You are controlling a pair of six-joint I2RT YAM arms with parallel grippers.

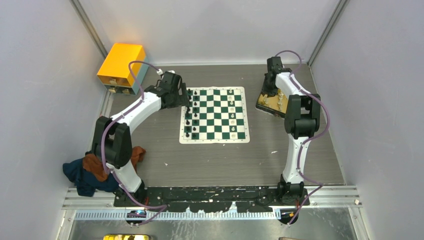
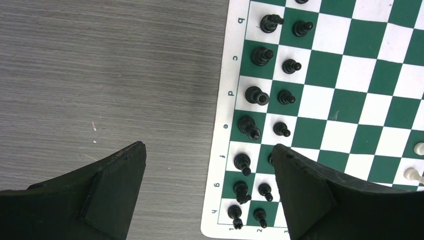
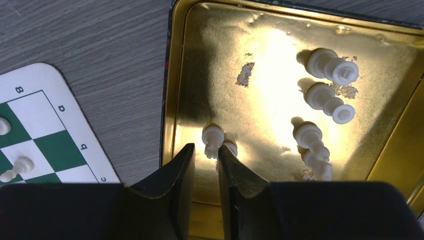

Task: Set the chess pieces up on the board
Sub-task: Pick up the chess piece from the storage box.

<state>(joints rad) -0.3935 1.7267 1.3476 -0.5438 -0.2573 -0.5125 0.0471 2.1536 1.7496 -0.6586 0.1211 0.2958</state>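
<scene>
top external view: a flat square board point(image 1: 215, 131) of dark green and white checks with a cream border lies at centre frame on the grey wood-grain table point(image 1: 215, 160). tiny black plastic chess pieces point(image 1: 189, 117) stand in its two leftmost columns. cream-white ones point(image 1: 233, 117) stand in a column toward its right side. the left gripper point(image 1: 186, 99) hangs over the board's upper left edge. the right gripper point(image 1: 267, 94) points down over a shiny gold rectangular tray point(image 1: 263, 107), which lies just right of the board and apart from it. an orange-yellow box point(image 1: 121, 62) sits at upper left. a heap of dark blue and rust cloth point(image 1: 95, 170) lies at lower left.

left wrist view: the left gripper point(image 2: 208, 150) has its jaws spread wide and holds nothing. one finger point(image 2: 115, 185) is over bare table and the other point(image 2: 310, 190) is over the board point(image 2: 320, 100). the black pieces point(image 2: 256, 95) stand upright in two columns along the board's left border. two white pieces point(image 2: 412, 175) show at the right edge of the frame.

right wrist view: the right gripper point(image 3: 206, 150) is low inside the tray point(image 3: 180, 75), its jaws drawn close with a narrow gap. one white piece point(image 3: 212, 137) stands at the mouth of that gap. whether it is clamped cannot be told. more white pieces point(image 3: 330, 102) stand upright at the tray's right side. a board corner point(image 3: 50, 130) with white pieces point(image 3: 17, 167) shows at lower left.
</scene>
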